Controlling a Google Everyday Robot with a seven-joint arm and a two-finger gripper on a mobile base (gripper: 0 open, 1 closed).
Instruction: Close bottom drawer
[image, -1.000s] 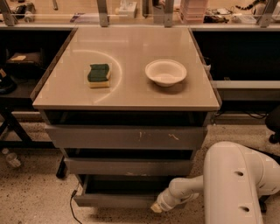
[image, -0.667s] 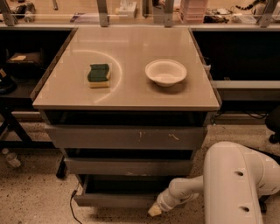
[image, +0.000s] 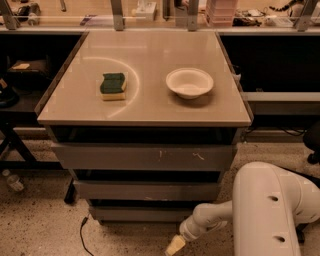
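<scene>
Single raised camera, looking down at table (image: 150, 55) front, fairly near, tool (image: 175, 245) by lower edge

Nothing legible shows: no text, label, brand, number or sign. The jaws hang low by the floor, near the bottom drawer (image: 140, 214). Above the jaws, the top drawer front (image: 145, 157) carries only white scratches; higher still, the worktop (image: 150, 107) has only a pale curved line.

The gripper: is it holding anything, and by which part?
Nothing held is visible. The gripper sits low near the floor, just in front of the right end of the bottom drawer; whether it touches the drawer front cannot be told.
</scene>
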